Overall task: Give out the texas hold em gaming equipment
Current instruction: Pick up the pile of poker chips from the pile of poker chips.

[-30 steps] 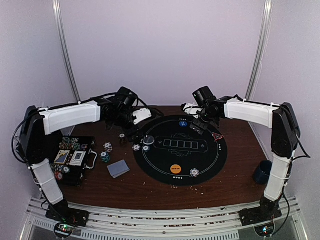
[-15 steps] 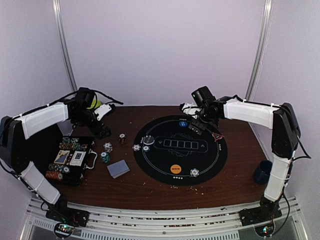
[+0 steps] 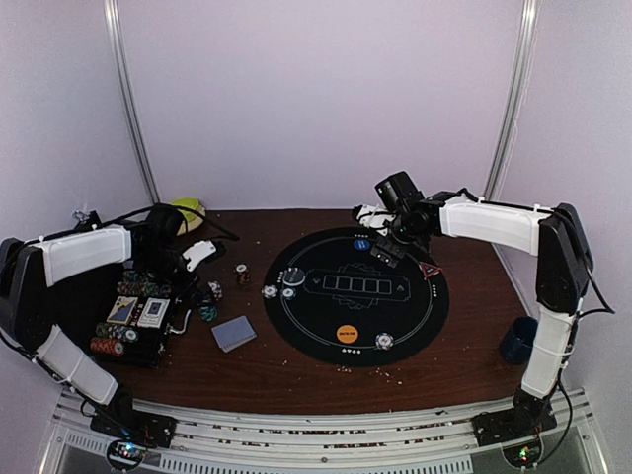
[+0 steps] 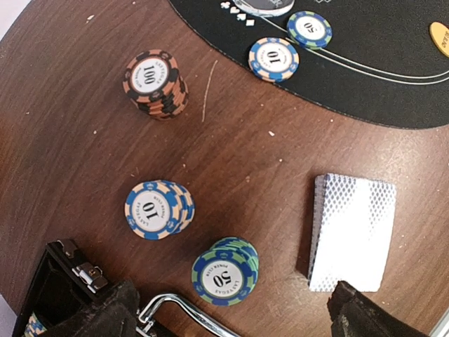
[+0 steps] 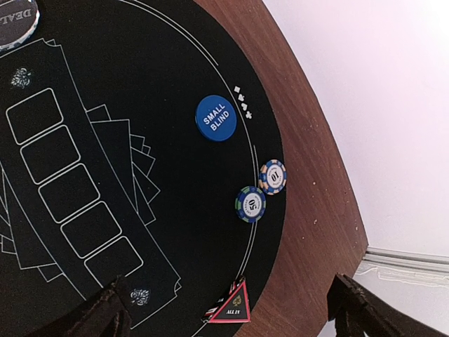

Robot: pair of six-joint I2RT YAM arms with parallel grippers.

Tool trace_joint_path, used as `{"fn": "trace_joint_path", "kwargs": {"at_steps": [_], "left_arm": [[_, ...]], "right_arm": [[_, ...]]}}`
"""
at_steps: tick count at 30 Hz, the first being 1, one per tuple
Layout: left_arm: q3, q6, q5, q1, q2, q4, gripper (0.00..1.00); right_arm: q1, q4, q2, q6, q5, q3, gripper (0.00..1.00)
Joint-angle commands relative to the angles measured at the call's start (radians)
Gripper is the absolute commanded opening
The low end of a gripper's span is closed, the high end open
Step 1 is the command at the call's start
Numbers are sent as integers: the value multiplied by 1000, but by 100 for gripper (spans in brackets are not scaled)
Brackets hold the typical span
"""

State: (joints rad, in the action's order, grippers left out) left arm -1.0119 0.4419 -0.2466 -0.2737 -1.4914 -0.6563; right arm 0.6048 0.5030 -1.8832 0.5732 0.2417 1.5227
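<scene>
Three chip stacks stand on the wood left of the black mat (image 3: 415, 296): a black-and-orange 100 stack (image 4: 156, 83), a blue-and-cream 10 stack (image 4: 156, 208) and a blue-and-green 50 stack (image 4: 224, 272). A grey-backed card deck (image 4: 354, 232) (image 3: 234, 334) lies to their right. My left gripper (image 4: 231, 319) (image 3: 195, 272) hangs open above the 50 stack, holding nothing. My right gripper (image 5: 231, 316) (image 3: 390, 247) is open and empty over the mat's far side. Below it are the blue small-blind disc (image 5: 216, 119), a 10 chip (image 5: 273, 175), a 50 chip (image 5: 250, 203) and a red-edged all-in triangle (image 5: 235, 307). An orange disc (image 3: 347, 334) sits near the mat's front.
The open black chip case (image 3: 138, 316), with its metal handle (image 4: 175, 309), lies at the left, right beside my left gripper. A dark blue mug (image 3: 517, 339) stands at the right edge. A yellow-green object (image 3: 188, 209) rests at the back left. Single chips (image 4: 273, 59) sit on the mat's left rim.
My left arm has swung from the mat's left edge back to the left and now hangs over the chip stacks beside the case. The right arm has barely moved.
</scene>
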Motion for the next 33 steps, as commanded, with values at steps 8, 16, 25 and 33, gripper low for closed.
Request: {"fn": "trace_joint_path", "kwargs": {"at_steps": [8, 16, 25, 33], "left_arm": [[26, 31, -18, 65, -67, 52, 92], [21, 49, -50, 69, -137, 54, 85], [15, 29, -33, 70, -174, 84, 75], [18, 37, -36, 70, -179, 78, 58]], "right_arm": [[16, -17, 29, 2, 39, -18, 100], [22, -21, 29, 5, 51, -21, 100], [24, -21, 25, 6, 54, -23, 100], [26, -23, 28, 8, 57, -23, 100]]}}
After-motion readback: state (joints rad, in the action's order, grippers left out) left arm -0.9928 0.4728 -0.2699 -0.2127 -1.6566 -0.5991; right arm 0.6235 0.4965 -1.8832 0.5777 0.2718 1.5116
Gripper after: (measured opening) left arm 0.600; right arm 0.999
